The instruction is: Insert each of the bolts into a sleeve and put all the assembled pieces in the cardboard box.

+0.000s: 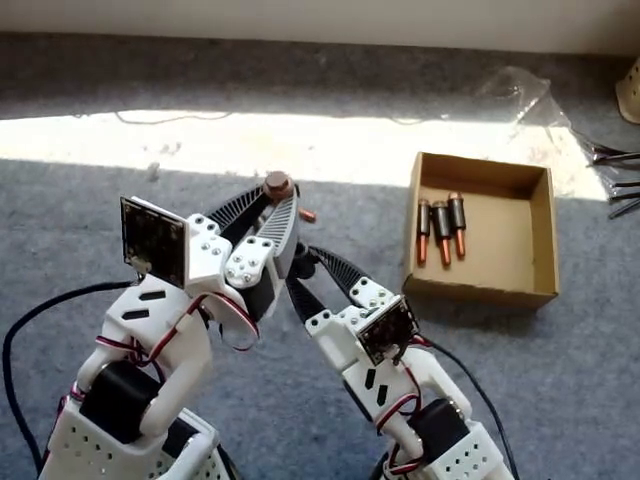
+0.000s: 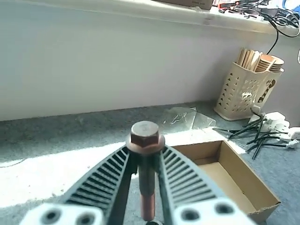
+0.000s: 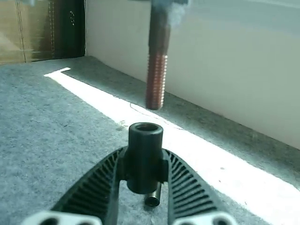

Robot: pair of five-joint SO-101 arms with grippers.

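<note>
clamped shut in left hand (image 2: 146, 152): bolt (image 2: 146, 136), upright, head up, above the table (image 1: 560, 400). clamped shut in right hand (image 3: 145, 159): sleeve (image 3: 145, 140), bore upward, just beneath the bolt's threaded tip, not touching. lying side by side in cardboard box (image 1: 530, 250), near the arms: three assembled pieces (image 1: 441, 228)

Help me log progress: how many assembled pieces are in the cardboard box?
3 assembled pieces, side by side in the cardboard box, by its left wall in the high view; none seem hidden.
</note>
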